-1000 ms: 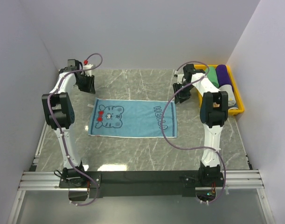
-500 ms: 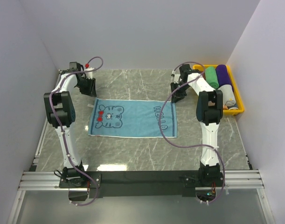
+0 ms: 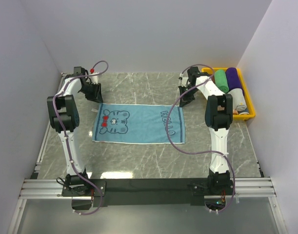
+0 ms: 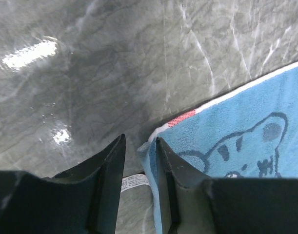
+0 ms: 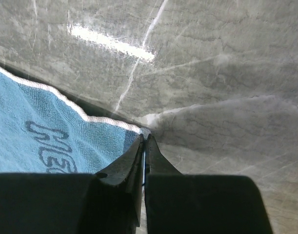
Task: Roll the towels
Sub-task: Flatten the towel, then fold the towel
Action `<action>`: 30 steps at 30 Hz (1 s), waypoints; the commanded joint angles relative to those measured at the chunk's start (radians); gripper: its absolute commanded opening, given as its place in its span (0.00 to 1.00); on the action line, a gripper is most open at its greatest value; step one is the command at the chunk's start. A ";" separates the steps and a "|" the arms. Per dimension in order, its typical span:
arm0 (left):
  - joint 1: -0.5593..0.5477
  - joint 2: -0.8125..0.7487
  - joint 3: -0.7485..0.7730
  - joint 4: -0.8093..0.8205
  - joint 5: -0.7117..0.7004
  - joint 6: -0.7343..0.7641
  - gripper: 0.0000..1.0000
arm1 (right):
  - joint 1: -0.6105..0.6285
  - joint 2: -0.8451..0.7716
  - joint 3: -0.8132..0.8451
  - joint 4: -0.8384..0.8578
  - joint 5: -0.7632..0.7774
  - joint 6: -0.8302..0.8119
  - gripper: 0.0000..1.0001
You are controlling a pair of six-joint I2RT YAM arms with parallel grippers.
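Blue towel (image 3: 139, 125) lies flat on the marble table (image 3: 153, 161). Right gripper (image 5: 145, 137) pinches its 2 o'clock corner tight; left gripper (image 4: 140, 140), slightly parted, straddles the 10 o'clock corner

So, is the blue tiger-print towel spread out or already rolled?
Spread out. The blue cloth towel with tiger print lies flat as a full rectangle on the grey marble table, no roll started.

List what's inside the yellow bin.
The yellow bin holds a green roll, a purple roll and a pale roll. The right arm covers its near left part, so anything there is hidden.
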 commanded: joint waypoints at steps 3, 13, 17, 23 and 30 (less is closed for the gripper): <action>0.005 0.013 0.045 -0.034 0.057 -0.004 0.34 | 0.004 0.002 0.041 0.003 -0.009 0.005 0.00; 0.032 0.026 0.096 -0.002 0.043 -0.041 0.00 | -0.013 -0.027 0.074 0.064 0.002 0.011 0.00; 0.051 0.030 0.178 -0.023 0.069 -0.029 0.00 | -0.028 -0.044 0.122 0.078 -0.017 0.010 0.00; 0.084 -0.053 0.122 -0.023 0.181 0.069 0.00 | -0.033 -0.125 0.092 0.096 -0.090 -0.041 0.00; 0.133 -0.228 -0.071 -0.075 0.341 0.330 0.00 | -0.031 -0.265 -0.082 0.089 -0.173 -0.136 0.00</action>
